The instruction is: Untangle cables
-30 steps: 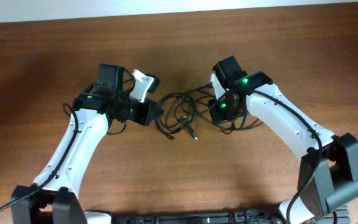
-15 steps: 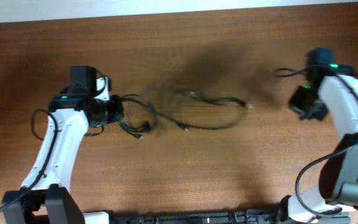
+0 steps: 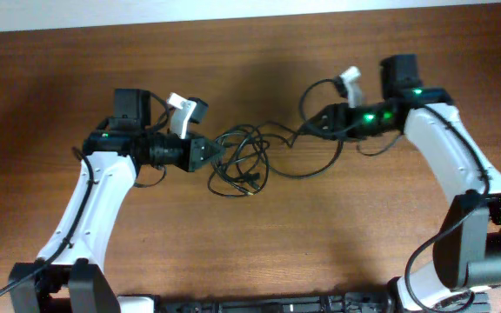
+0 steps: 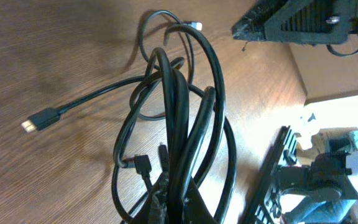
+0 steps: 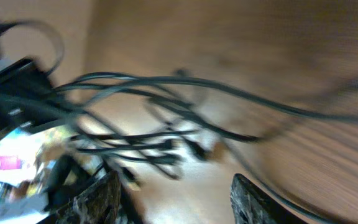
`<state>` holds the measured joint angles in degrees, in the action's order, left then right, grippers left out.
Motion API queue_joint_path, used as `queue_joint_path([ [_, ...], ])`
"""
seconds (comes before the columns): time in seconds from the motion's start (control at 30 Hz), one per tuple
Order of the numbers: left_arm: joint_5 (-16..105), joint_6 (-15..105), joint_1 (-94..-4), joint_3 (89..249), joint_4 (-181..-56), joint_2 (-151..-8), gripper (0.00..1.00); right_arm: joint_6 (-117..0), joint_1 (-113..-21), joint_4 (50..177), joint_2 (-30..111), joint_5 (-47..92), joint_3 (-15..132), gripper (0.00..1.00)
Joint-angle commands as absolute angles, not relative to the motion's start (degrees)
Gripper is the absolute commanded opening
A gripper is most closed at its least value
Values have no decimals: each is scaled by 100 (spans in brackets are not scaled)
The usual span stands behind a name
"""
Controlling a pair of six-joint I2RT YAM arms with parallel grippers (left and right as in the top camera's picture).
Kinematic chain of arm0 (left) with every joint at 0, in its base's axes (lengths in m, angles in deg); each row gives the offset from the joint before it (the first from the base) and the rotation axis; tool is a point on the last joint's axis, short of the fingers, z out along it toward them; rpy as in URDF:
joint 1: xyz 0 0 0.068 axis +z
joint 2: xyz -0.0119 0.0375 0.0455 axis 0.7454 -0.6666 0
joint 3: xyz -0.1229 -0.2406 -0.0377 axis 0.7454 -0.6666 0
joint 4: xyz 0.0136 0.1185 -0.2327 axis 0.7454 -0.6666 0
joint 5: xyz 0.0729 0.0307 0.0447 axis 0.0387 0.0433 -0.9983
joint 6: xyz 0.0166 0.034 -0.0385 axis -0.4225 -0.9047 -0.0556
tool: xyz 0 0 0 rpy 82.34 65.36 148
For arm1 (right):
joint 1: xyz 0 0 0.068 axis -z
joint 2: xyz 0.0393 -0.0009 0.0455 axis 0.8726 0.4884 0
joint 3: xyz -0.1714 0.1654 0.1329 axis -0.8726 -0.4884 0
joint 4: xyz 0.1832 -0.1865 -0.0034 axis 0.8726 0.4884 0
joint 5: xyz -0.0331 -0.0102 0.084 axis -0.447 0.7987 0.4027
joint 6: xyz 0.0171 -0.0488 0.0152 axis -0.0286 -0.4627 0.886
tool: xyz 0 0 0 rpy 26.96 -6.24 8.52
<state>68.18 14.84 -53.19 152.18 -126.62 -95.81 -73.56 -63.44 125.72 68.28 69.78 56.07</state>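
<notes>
Saw bare brown wood-grain table (image 3: 250,252) on the near side of a loose tangle of thin black flexible cables (image 3: 240,158) hanging about mid-table. Found the black two-finger left gripper (image 3: 207,153) touching the tangle's left edge, pinched tight on a bunch of strands. In the left wrist view saw those strands rising out of the closed jaws and fanning into overlapping loops. Noted a small straight plug with a silver tip (image 4: 42,120) hanging in the air to one side of the tangle, clear of the loops. Found the black right gripper (image 3: 313,123) just past the tangle's right edge, slightly farther back, with one strand running up to its tip. In the blurred right wrist view saw its fingers (image 5: 101,196) spread apart, with strands ahead of them. Could not tell whether any strand touched a finger. Beyond the tangle, saw more bare wood.
</notes>
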Motion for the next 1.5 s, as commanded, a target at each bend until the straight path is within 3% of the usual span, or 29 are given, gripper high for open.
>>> queue_joint_path([
  [0.0, 6661, 1287, -5638, 15209, -12638, -9541, 0, -7238, -6762, 12375, 6686, 7778, 5565, 59],
  [0.17, 6644, 1287, -6023, 15209, -12546, -9541, 0, -6081, -7168, 11792, 6686, 7771, 5565, 60],
  [0.37, 6515, 1329, -6169, 15209, -12227, -9541, 0, -5373, -7324, 12176, 6686, 7371, 5565, 60],
  [0.5, 5293, 1877, -6167, 15209, -12190, -9541, 0, -5358, -7313, 12646, 6688, 6014, 5565, 60],
  [1.03, 6069, 1869, -6829, 15209, -12187, -9541, 0, -5185, -7315, 12583, 6686, 6036, 5565, 64],
  [1.07, 6075, 1869, -6829, 15209, -12168, -9541, 0, -5188, -7315, 12585, 6686, 6038, 5565, 58],
  [1.13, 6512, 1869, -6829, 15209, -12030, -9541, 0, -5188, -7315, 12605, 6688, 6038, 5565, 25],
  [1.23, 6694, 1871, -6829, 15209, -11720, -9541, 0, -5190, -7315, 12607, 6688, 6036, 5565, 5],
  [1.37, 5979, 1875, -6753, 15209, -11700, -9539, 0, -5192, -7313, 12825, 6688, 5516, 5565, 4],
  [1.47, 5455, 1960, -6246, 15218, -11696, -9373, 0, -5190, -7308, 13654, 6686, 3673, 5565, 4],
])
